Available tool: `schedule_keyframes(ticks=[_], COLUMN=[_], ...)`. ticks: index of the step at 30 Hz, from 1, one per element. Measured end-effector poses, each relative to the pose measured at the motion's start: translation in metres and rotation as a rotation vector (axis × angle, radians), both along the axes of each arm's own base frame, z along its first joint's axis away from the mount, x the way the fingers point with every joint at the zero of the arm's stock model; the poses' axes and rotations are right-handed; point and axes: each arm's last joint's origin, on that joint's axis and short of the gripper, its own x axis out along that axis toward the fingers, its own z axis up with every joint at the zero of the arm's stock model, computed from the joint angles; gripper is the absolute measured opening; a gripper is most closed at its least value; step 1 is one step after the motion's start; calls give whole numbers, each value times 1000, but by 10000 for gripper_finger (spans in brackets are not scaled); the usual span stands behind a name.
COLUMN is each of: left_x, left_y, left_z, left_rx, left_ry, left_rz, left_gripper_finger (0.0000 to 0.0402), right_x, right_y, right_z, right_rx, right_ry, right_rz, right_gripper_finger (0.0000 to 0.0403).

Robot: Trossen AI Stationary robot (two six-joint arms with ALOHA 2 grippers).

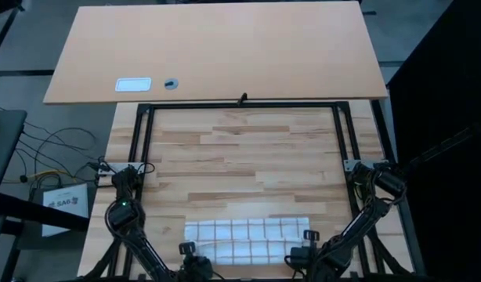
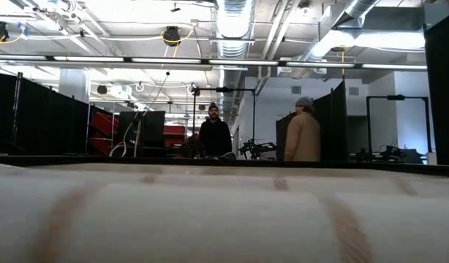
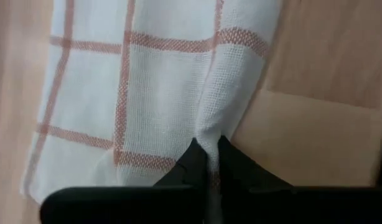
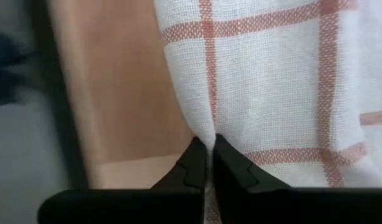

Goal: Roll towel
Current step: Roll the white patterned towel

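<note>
left gripper and right gripper both pinch towel edge, bottom centre of frame — lift evenly, roll toward frame top, keep tension equal.

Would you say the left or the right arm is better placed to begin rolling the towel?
Neither clearly: the left gripper and right gripper each pinch an end of the towel near the table's front edge, so both should roll together.

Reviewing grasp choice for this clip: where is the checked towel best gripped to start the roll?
At its two near corners, coming from the table's near edge. The checked towel lies flat and wide, so pinching both ends lifts the edge evenly. The left gripper and right gripper already pinch there.
</note>
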Motion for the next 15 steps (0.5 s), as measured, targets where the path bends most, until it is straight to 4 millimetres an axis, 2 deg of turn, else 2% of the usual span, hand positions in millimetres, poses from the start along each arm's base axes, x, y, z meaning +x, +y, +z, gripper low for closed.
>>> schedule_keyframes(ticks=[4, 8, 15], left_x=[-3, -5, -3], left_y=[-11, -12, -1], left_z=[13, 35, 75], left_rx=[-140, -233, -331], left_ry=[-25, -42, -38], left_rz=[34, 50, 27], left_gripper_finger=[2, 1, 1], right_x=[0, 2, 4], right_y=[12, 18, 24], right_z=[4, 8, 17], right_rx=[150, 237, 318], right_ry=[4, 17, 43], right_rz=[26, 1, 20], right_gripper_finger=[2, 1, 0])
